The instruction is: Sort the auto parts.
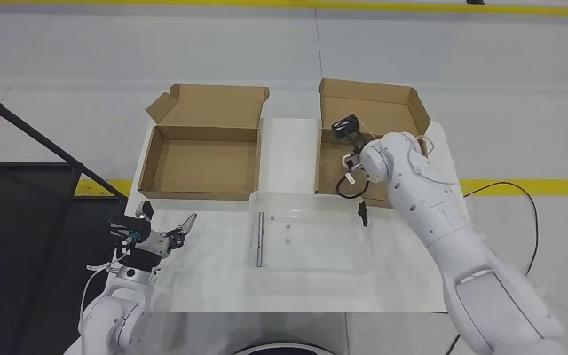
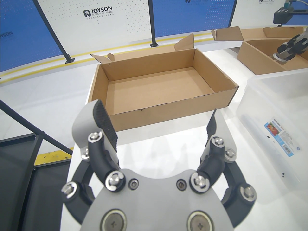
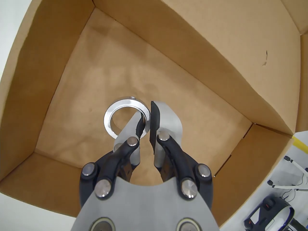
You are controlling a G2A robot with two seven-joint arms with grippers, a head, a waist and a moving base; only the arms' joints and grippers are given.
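My right gripper (image 3: 147, 116) is shut on a shiny metal ring (image 3: 108, 121), one finger through its hole and the other pad against its outer wall. It hangs above the bare floor of the right cardboard box (image 3: 96, 73). From above, that gripper (image 1: 350, 165) sits over the near-left part of the right box (image 1: 390, 108). My left gripper (image 2: 156, 111) stands open with nothing between its fingers, low over the table's front left (image 1: 167, 219). Ahead of it lies the left cardboard box (image 2: 154, 90), open and with nothing inside (image 1: 204, 167).
A clear plastic bin (image 1: 311, 266) sits at the table's middle front, holding a grey rod (image 1: 259, 238), a few tiny pale parts (image 1: 288, 229) and a small dark part (image 1: 362, 213). Both boxes have raised flaps at the back. A black frame stands left of the table.
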